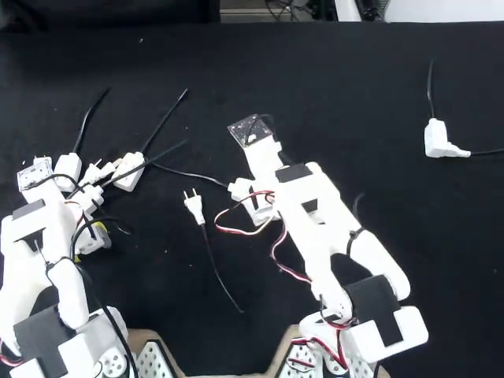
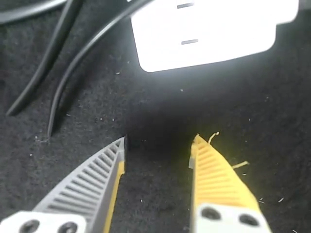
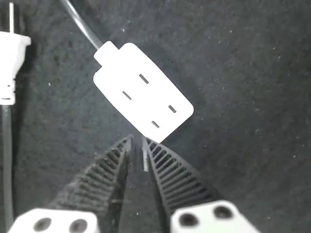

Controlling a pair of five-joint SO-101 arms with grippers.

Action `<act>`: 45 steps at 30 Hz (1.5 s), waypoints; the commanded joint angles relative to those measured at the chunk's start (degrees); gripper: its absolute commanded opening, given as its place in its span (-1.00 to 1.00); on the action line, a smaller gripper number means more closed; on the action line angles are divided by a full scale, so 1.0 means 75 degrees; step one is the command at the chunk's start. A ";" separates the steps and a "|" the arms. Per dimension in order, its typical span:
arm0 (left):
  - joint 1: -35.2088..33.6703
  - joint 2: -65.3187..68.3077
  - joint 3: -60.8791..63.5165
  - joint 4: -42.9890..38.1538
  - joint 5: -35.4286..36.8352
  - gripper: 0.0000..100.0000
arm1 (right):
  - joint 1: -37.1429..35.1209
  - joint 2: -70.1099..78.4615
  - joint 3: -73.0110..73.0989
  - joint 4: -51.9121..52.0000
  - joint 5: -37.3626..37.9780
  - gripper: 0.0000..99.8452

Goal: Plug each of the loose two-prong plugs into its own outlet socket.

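Jaws of right gripper [image 3: 137, 143] sit nearly together, empty, tips at the edge of a white outlet socket [image 3: 143, 92], likely to nudge or steady it. Loose plug [image 3: 10, 53] lies just beside. Left gripper [image 2: 158, 145] hangs with jaws apart near second socket [image 2: 209, 29], seemingly ready to grasp.

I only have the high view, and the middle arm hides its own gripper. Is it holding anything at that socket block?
Observer: No. The right gripper is shut on nothing, its tips at one corner of the socket block.
Operator: Which way do its slots face?
Observer: Toward the wrist camera. Four slots show, in two pairs, with nothing plugged in.
Operator: And the arm on the other side?
Observer: The left gripper is open and empty, stopped short of a second socket block.
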 commanded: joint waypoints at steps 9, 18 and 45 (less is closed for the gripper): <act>0.0100 -0.0188 -0.0041 -0.0059 0.0082 -0.56 | 0.0129 -0.1190 0.0217 0.0375 0.0035 -0.97; 0.0100 -0.0211 -0.0041 -0.0059 0.0070 -0.56 | 0.0633 -0.3780 0.1612 0.0527 0.0070 -0.96; 0.0088 -0.0188 -0.0041 -0.0211 0.0047 -0.56 | -0.2532 -0.1999 0.0404 -0.0809 -0.1629 -0.77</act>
